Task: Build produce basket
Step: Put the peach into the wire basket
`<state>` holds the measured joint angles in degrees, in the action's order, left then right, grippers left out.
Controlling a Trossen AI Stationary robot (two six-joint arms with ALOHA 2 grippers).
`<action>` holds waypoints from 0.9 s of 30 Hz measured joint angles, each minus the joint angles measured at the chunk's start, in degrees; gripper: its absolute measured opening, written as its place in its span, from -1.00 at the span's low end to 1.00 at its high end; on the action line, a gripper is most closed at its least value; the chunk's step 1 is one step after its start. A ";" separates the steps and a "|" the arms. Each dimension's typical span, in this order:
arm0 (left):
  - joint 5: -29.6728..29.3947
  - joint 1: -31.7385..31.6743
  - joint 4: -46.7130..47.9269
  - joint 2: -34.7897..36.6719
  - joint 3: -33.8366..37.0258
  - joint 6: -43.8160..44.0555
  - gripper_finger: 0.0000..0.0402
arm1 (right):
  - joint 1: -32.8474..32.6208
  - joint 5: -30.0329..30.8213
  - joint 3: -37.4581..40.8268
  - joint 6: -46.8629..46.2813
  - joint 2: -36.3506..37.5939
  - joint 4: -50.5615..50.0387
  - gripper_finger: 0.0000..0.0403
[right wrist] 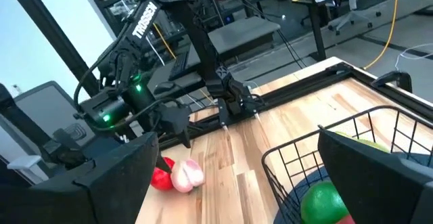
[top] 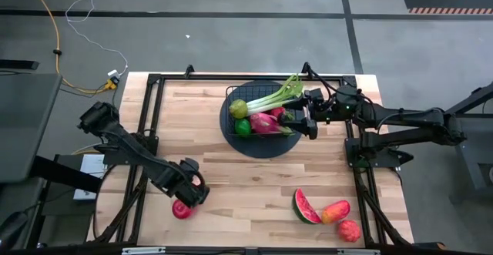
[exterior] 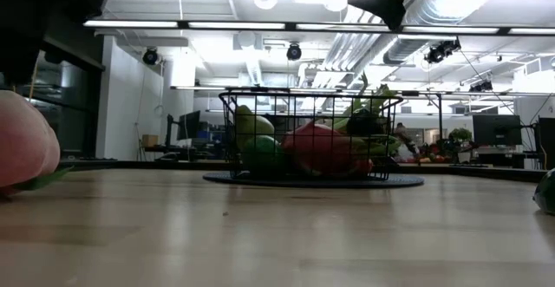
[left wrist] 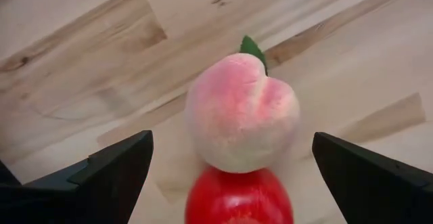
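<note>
the black wire-grid basket (top: 260, 116) stands on a dark round mat (top: 231, 138) at the far middle of the light wooden table (top: 254, 178), with a green-white leafy stalk (top: 276, 95), a pink dragon fruit (top: 264, 122) and green fruits inside. the right hand (top: 306, 121) is spread wide at the basket's right rim. the left hand (left wrist: 230, 158) is spread wide over a pink peach (left wrist: 240, 112) touching a red apple (left wrist: 238, 195) near the front edge. a watermelon slice (top: 305, 206), a mango (top: 335, 211) and a red apple (top: 348, 230) lie front right. the left arm reads "trossen" (right wrist: 143, 19).
</note>
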<state>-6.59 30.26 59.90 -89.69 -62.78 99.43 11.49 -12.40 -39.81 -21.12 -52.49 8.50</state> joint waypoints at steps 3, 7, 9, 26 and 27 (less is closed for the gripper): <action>0.25 -0.31 -0.27 -1.57 0.00 -1.50 0.95 | 0.00 0.02 0.00 -1.20 -0.02 -0.29 0.97; 0.12 -0.38 -0.99 -3.82 0.00 -2.53 0.95 | 0.02 0.02 0.00 -1.34 0.00 -0.58 0.97; 0.17 -0.66 -2.45 -5.08 0.14 -2.76 0.95 | 0.07 0.02 0.00 -1.35 0.00 -0.64 0.97; 3.15 -4.39 -9.17 -9.20 0.94 -17.35 0.92 | 0.07 0.06 0.00 -2.43 0.00 -1.01 0.97; 3.70 -4.60 -9.12 -9.09 0.95 -18.34 0.88 | 0.07 0.05 0.00 -2.43 0.00 -0.99 0.97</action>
<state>-2.89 25.66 50.78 -98.78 -61.83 81.10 11.55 -12.35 -39.81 -23.55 -52.49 7.50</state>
